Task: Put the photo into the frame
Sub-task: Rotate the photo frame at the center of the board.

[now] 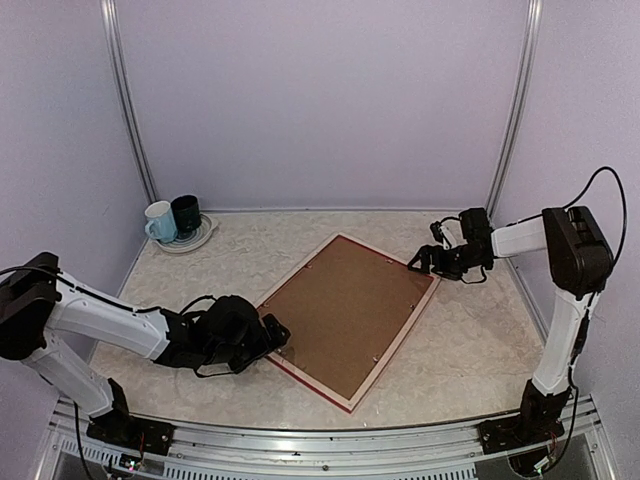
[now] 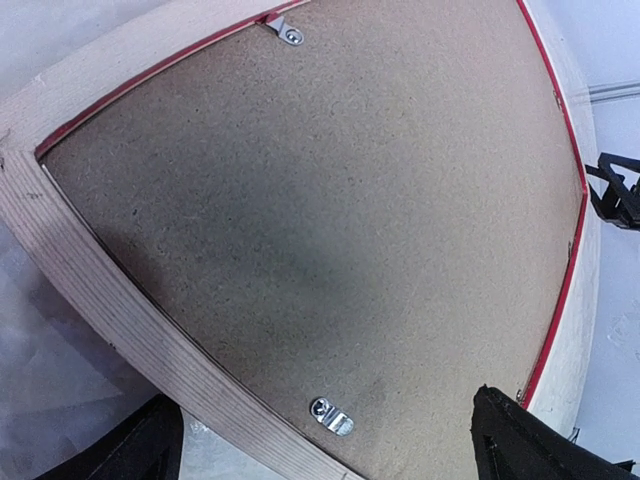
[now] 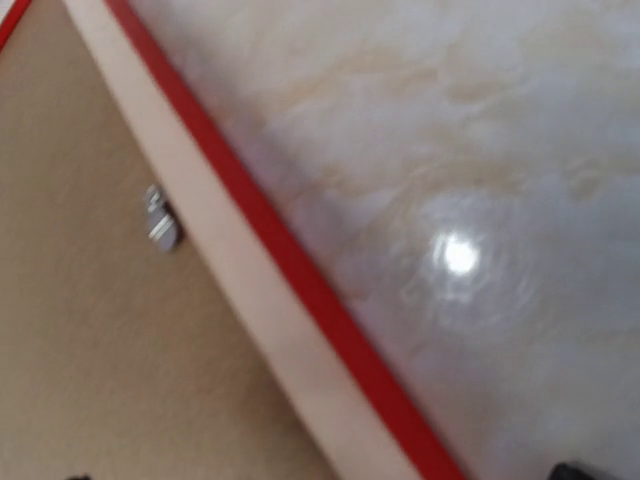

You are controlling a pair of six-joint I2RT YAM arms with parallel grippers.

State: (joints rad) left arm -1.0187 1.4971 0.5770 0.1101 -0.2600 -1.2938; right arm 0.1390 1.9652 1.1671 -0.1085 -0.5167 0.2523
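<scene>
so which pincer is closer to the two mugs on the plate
Left. The left pincer is at the near-left edge of the frame, on the same side as the mugs. The right pincer is at its far right corner, across the table from them.

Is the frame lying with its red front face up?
No, the frame shows its pale wood back, and the brown backing board faces upward.

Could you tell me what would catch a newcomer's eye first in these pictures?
The large frame lies face down mid-table, brown backing board up. An open gripper sits at each end: left gripper at the near-left corner, right gripper at the far-right corner. Two mugs stand far left.
</scene>
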